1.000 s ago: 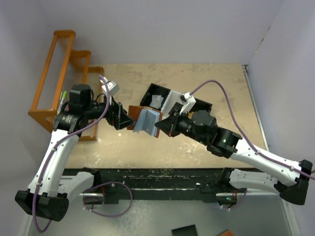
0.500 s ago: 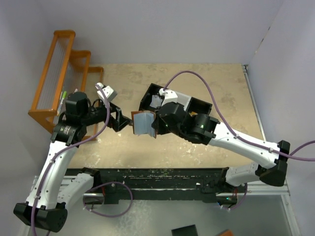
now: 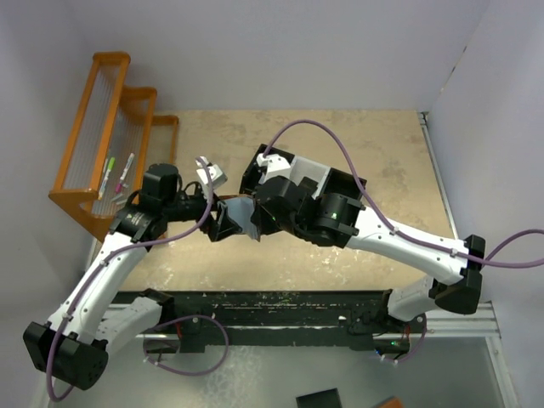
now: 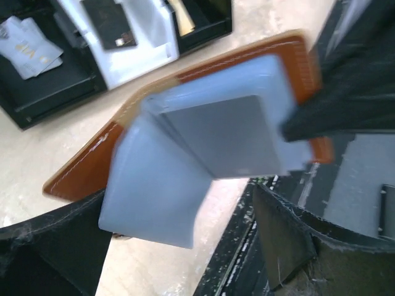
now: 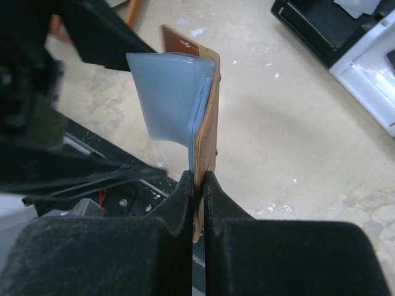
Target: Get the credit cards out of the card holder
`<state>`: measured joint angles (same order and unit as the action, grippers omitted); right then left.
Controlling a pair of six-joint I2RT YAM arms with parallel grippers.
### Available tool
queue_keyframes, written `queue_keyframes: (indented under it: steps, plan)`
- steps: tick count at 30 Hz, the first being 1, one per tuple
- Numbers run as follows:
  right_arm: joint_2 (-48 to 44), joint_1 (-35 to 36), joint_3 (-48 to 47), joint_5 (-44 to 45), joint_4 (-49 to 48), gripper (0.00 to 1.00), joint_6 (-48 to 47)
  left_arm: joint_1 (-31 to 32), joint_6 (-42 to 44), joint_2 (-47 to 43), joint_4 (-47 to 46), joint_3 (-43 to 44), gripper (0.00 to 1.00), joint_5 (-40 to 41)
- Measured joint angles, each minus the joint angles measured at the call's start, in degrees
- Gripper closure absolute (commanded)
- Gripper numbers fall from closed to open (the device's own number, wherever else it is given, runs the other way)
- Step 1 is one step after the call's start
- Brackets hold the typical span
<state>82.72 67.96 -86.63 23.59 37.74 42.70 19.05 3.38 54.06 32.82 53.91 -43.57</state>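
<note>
The card holder (image 3: 244,214) is a brown wallet with pale blue-grey lining, held open off the table between both arms. My right gripper (image 3: 260,217) is shut on its brown edge, seen clearly in the right wrist view (image 5: 196,179) below the wallet (image 5: 207,117). My left gripper (image 3: 225,223) is open, and the hanging lining flap (image 4: 154,197) lies between its fingers (image 4: 290,240). One black credit card (image 4: 111,24) lies in the tray's white compartment, and a gold one (image 4: 183,15) lies beside it. I cannot tell whether any card is inside the wallet.
The black-and-white tray (image 3: 336,180) stands behind the wallet, with a white paper scrap (image 4: 28,49) in a black compartment. An orange wire rack (image 3: 102,136) with pens stands at the far left. The table's dark front edge (image 3: 280,302) runs below the grippers.
My left gripper has moved down beside the wallet. My right arm has swung left and turned, carrying the wallet slightly nearer the left gripper.
</note>
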Motion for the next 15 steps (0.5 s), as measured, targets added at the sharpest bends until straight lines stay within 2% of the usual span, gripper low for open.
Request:
queue_keyframes:
  steps: [4, 9, 10, 15]
  plan:
    - [-0.8, 0.2, 0.7, -2.8, -3.3, 1.0, -1.1, 0.5, 2.6, 2.0, 0.1, -1.7, 0.18, 6.3]
    - [-3.6, 0.2, 3.1, -6.0, -6.1, 1.0, -2.4, 0.1, 3.7, 3.9, 0.2, -1.7, 0.47, 9.9]
    - [-4.1, 0.2, 3.5, -6.7, -6.8, 1.0, -2.8, 0.1, 3.7, 3.8, 0.0, -1.7, 0.5, 9.9]
    - [-6.6, 0.2, 5.8, -8.8, -8.8, 1.0, -4.0, 0.1, 3.4, 3.9, -0.1, -1.7, 0.52, 5.3]
